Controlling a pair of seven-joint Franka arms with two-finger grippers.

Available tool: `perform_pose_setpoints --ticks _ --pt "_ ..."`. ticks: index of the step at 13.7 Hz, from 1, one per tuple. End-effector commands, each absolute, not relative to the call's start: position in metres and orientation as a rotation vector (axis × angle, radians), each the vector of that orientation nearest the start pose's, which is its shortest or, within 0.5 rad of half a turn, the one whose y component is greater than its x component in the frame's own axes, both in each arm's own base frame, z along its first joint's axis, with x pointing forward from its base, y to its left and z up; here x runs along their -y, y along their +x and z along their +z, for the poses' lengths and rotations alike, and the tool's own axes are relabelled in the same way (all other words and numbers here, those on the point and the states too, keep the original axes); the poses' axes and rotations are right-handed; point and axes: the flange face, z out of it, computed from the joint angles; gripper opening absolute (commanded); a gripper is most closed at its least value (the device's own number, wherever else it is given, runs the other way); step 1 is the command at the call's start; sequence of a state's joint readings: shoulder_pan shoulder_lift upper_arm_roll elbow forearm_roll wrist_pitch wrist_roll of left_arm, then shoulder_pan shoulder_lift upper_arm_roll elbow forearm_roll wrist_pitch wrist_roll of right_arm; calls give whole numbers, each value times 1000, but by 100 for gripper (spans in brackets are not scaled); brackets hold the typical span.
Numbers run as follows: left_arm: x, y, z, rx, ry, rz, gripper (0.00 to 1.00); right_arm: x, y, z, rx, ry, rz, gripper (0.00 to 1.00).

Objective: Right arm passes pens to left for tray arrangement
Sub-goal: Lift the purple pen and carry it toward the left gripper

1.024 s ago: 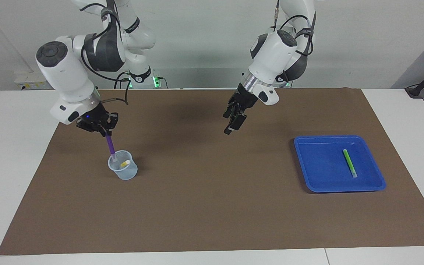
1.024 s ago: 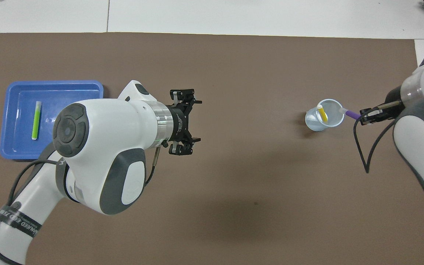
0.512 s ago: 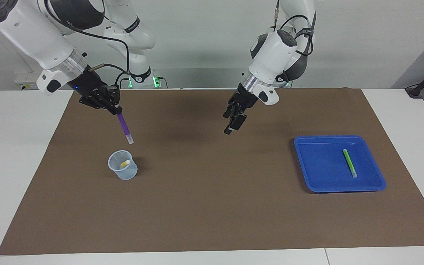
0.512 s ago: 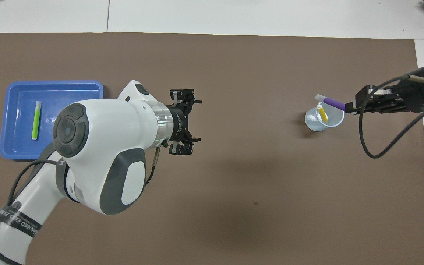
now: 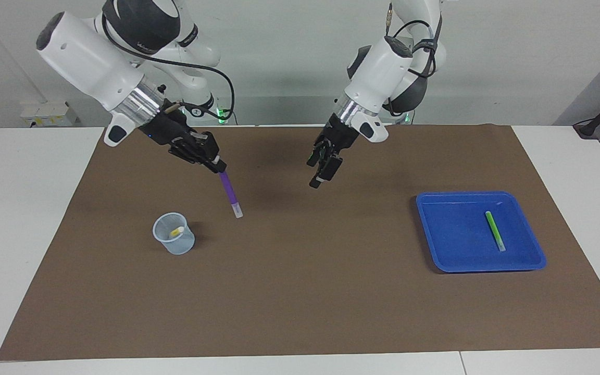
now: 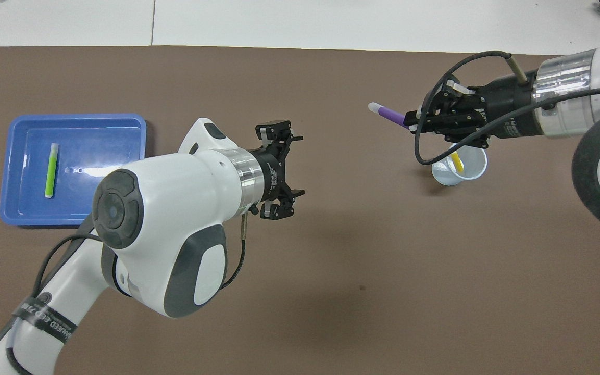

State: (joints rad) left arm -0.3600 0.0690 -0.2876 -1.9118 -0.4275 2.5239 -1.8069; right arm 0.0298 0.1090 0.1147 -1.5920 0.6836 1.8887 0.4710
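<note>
My right gripper (image 5: 217, 165) (image 6: 410, 120) is shut on the purple pen (image 5: 230, 194) (image 6: 389, 113), held in the air over the brown mat between the cup and the mat's middle, pale tip pointing down. A yellow pen (image 5: 176, 231) (image 6: 455, 162) stands in the translucent cup (image 5: 174, 240) (image 6: 461, 172). The green pen (image 5: 495, 230) (image 6: 51, 170) lies flat in the blue tray (image 5: 448, 245) (image 6: 21, 208) at the left arm's end. Over the mat's middle hangs my left gripper (image 5: 321, 166) (image 6: 278, 170), open, with nothing between its fingers.
A brown mat (image 5: 300, 291) covers most of the white table (image 5: 19, 208). The cup stands at the right arm's end, the tray at the left arm's end. The right arm's black cable (image 6: 425, 151) loops over the cup.
The right gripper lifted the purple pen out of the cup and carried it toward the mat's middle. The left gripper shifted slightly toward it and stayed open.
</note>
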Motion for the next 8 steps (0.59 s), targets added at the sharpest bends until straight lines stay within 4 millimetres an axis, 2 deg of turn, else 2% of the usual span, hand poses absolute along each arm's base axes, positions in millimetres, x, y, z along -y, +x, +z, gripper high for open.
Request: perform_pose_setpoints --ticks 1,3,5,8 --pt "370 499 522 -1677 1769 -235 100 -135 599 597 -637 -2248 101 9" --pt "382 492 522 -1674 1712 -276 100 -145 596 601 -625 -2215 116 9" --pt "381 496 527 -1708 1611 -297 100 -153 592 594 -628 -2220 133 9" --pt "397 490 539 -1698 1559 -314 100 -186 581 585 -654 -2214 79 9"
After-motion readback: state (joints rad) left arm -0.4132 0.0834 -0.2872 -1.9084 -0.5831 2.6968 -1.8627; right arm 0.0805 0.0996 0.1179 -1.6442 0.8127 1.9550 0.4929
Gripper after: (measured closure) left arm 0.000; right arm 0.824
